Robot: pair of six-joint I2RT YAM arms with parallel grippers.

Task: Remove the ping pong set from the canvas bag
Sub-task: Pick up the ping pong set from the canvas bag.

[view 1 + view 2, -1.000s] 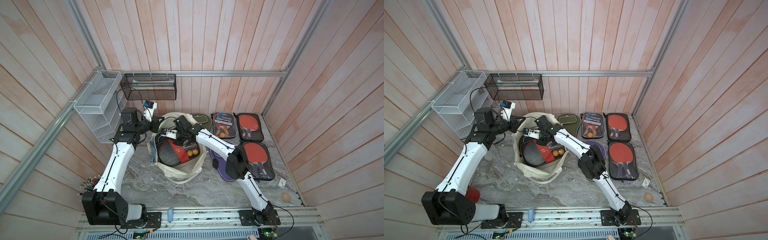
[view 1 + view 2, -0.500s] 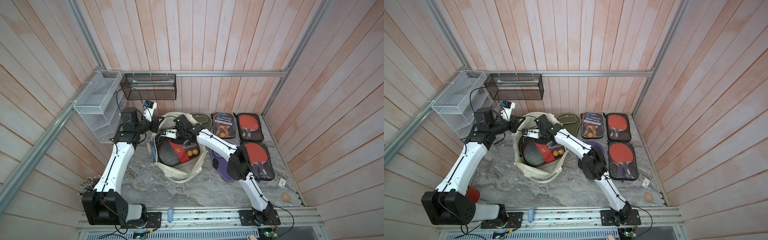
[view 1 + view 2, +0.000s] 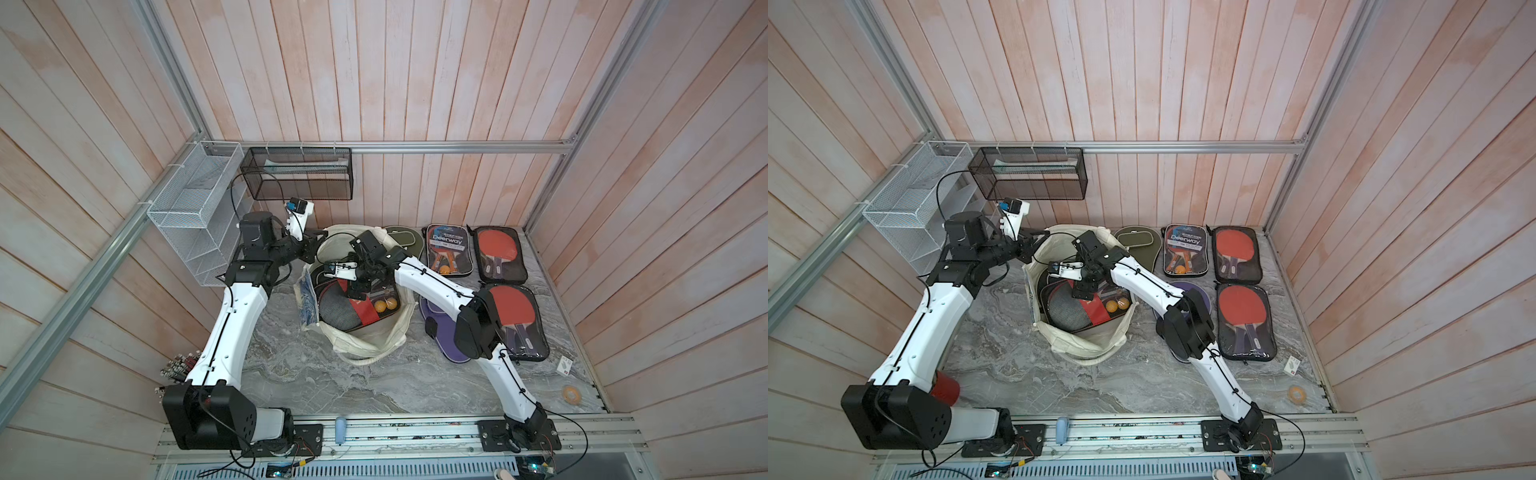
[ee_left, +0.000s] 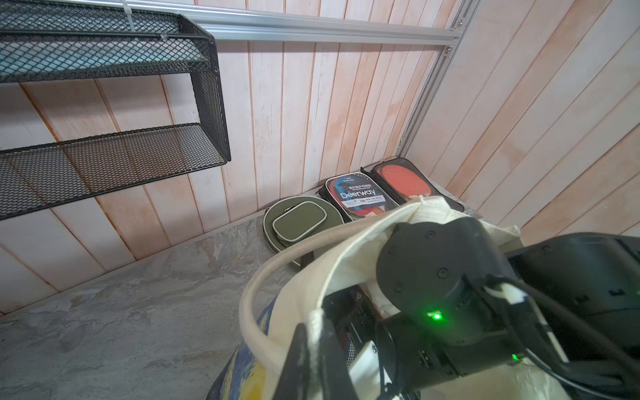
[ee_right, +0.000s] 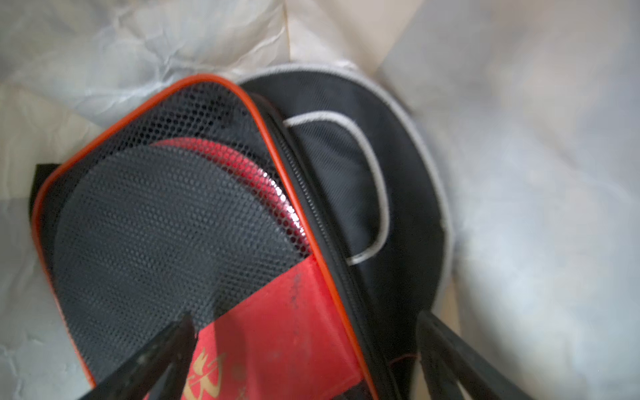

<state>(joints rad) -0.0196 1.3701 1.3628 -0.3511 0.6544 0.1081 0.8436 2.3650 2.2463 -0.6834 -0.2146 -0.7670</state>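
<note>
Red-and-black mesh ping pong set (image 3: 353,309) lies inside the canvas bag (image 3: 365,353), atop a black case (image 5: 398,173). Its long axis runs across the bag mouth, paddle head toward the left arm. The right gripper (image 5: 303,320) hangs directly above its red panel, fingers spread wide and empty, straddling the zipped edge. The left gripper (image 4: 311,332), clamped tight, pinches the bag's rim.

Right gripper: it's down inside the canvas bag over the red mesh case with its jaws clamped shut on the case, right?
Not quite. The right gripper is inside the canvas bag over the red mesh case, but its jaws stand wide open, not clamped on it. The right wrist view shows them apart, straddling the case's zipped edge.
</note>
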